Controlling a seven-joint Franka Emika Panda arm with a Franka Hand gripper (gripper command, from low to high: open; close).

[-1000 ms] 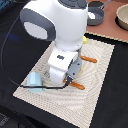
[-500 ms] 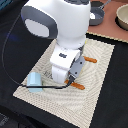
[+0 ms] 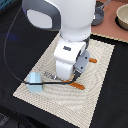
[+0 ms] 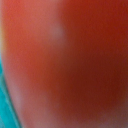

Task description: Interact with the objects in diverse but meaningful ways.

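1. Since the wrist view is filled edge to edge by a blurred red surface, the red tomato (image 4: 70,60) is judged to be right under the camera, at or between the fingers. A grasp or a placing of the tomato is the step judged in hand.
2. Claw state: cannot be told. The gripper (image 3: 76,75) is seen just right of the arm's white wrist housing in the exterior view, but its fingers are masked there, and no fingertips are shown in the wrist view. Whether the tomato is clamped or only hovered over is not settled by these frames.
3. Tomato location: not seen in the exterior view; it is presumed hidden beneath the wrist, over the middle of the striped placemat (image 3: 102,70).
4. Arm pose: the Panda is folded steeply down over the mat, wrist low, hand pointed at the cloth. A dark cable is draped from the arm towards the exterior view's left.
5. Other items: a pale blue cup (image 3: 35,81) is set near the mat's corner on the exterior view's left, well clear of the wrist. Two orange-brown cutlery handles (image 3: 77,85) are seen poking out from beside the wrist. A beige bowl (image 3: 122,15) is placed on the far wooden surface.
6. Next move, as judged: the fingers are to be opened soon, so the tomato is released.
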